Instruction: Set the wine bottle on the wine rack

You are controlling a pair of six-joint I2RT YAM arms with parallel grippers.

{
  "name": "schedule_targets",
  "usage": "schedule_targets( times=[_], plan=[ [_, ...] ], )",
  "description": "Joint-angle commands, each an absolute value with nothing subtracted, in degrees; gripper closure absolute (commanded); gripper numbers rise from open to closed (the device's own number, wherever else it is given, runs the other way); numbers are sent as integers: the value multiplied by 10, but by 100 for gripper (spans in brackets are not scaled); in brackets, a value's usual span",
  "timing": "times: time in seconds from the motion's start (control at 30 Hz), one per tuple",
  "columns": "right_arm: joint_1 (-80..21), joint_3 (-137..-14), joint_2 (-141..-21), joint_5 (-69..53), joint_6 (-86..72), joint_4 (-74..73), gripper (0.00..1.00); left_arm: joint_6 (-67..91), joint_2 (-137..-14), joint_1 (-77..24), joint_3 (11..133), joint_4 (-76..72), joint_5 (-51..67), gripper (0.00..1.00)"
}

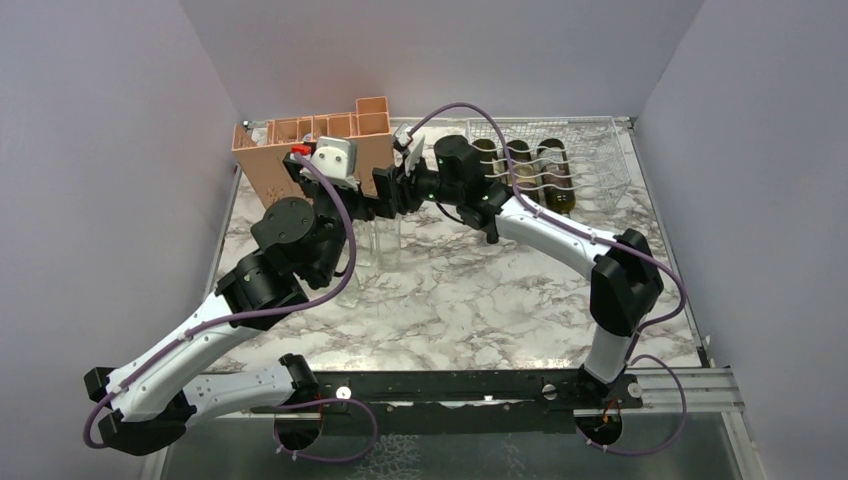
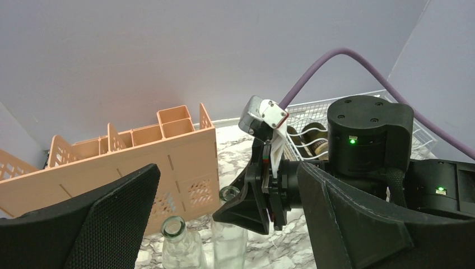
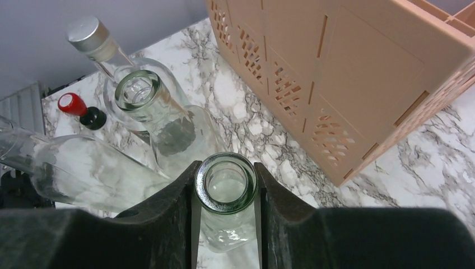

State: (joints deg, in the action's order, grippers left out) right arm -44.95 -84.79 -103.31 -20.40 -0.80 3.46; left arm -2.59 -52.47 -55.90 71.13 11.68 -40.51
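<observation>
A clear glass wine bottle [image 3: 229,227] stands upright near the peach crate. My right gripper [image 3: 226,188] is shut on its neck just under the rim, one jaw on each side. It also shows in the top view [image 1: 398,190] and in the left wrist view [image 2: 255,204], over the bottle [image 2: 229,241]. My left gripper [image 2: 228,171] is wide open and empty, just left of the bottle, in the top view [image 1: 360,205] too. The white wire wine rack [image 1: 600,150] stands at the back right with three dark bottles [image 1: 520,165] lying in it.
The peach-orange crate [image 1: 310,140] lies at the back left, close to both grippers. A second open clear bottle [image 3: 139,92] stands beside the held one. A silver-capped bottle [image 3: 89,35], a red-topped stopper [image 3: 73,103] and a third standing clear bottle [image 3: 78,162] are nearby.
</observation>
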Motion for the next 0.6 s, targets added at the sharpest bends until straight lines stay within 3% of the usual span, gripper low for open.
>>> schedule_targets(
  times=[0.0,0.17,0.57],
  plan=[
    [-457,-837,-1011,-157,6,68,83,-30,-516,-559,696,98,-419,1],
    [-457,-791,-956,-101,8,101,91,-42,-516,-559,666,71,-394,1],
    [-458,-675,-748,58,-41,67,97,-71,-539,-559,523,-63,-237,2]
  ],
)
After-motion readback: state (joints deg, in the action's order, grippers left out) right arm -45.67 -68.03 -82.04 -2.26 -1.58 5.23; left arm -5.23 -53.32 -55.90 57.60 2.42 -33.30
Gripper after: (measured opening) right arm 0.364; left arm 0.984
